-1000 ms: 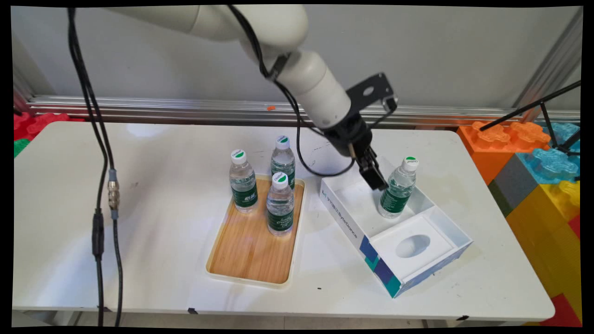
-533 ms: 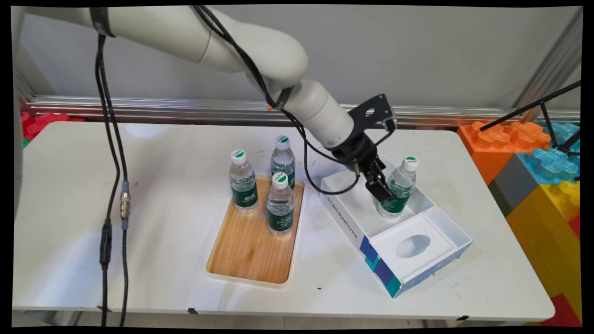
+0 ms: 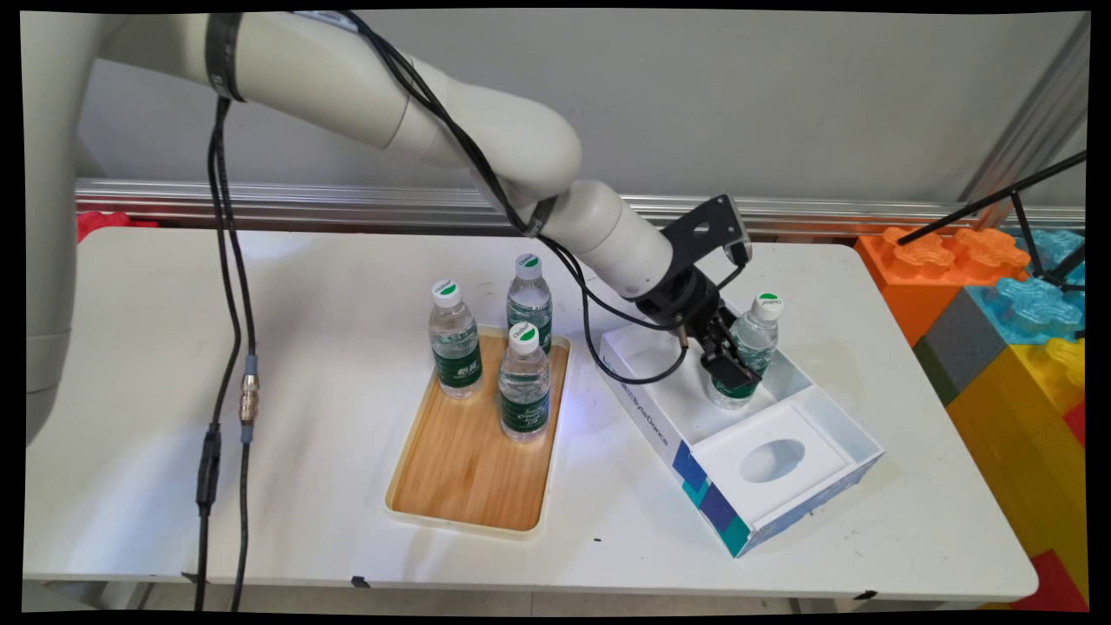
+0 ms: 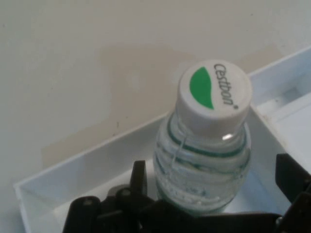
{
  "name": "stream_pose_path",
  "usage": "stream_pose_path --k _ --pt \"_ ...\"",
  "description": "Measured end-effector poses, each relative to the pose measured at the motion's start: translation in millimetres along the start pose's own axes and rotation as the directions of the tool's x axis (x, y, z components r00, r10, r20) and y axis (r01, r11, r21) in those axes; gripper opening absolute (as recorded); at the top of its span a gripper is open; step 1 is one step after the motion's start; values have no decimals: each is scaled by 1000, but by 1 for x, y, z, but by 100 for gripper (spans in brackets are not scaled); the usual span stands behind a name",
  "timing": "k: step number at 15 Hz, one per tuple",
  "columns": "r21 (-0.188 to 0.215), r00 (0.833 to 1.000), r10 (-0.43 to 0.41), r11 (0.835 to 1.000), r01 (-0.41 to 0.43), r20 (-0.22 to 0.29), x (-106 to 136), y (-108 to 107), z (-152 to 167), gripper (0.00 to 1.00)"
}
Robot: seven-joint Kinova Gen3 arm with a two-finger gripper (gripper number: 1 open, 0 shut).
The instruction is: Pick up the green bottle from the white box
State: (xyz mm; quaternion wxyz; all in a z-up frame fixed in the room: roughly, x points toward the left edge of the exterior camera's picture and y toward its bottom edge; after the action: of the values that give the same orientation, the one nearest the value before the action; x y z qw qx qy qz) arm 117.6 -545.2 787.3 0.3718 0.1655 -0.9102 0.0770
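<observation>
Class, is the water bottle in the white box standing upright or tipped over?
Upright: the water bottle stands on its base in the white box, cap on top; the end effector straddles it.

The water bottle (image 4: 204, 160) at frame centre is clear glossy plastic with a smooth matt white cap (image 4: 215, 91). The box (image 3: 785, 417) right of centre looks like smooth white card. The tray (image 3: 469, 451) has a wood-grain floor. The counter (image 3: 260, 347) is smooth, faintly sheened white.

The clear bottle (image 3: 750, 347) with a green label and green-marked white cap stands in a white box (image 3: 785, 460) with blue-teal patches.
</observation>
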Motion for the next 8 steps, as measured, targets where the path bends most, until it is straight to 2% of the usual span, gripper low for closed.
stream_pose_path --k 6,7,8 --pt "11 1000 6 1000 -6 -29 -2 3 18 100" --pt "16 1000 8 1000 -8 -30 -3 3 20 0" --pt "22 999 9 1000 -9 -31 -3 3 21 0"
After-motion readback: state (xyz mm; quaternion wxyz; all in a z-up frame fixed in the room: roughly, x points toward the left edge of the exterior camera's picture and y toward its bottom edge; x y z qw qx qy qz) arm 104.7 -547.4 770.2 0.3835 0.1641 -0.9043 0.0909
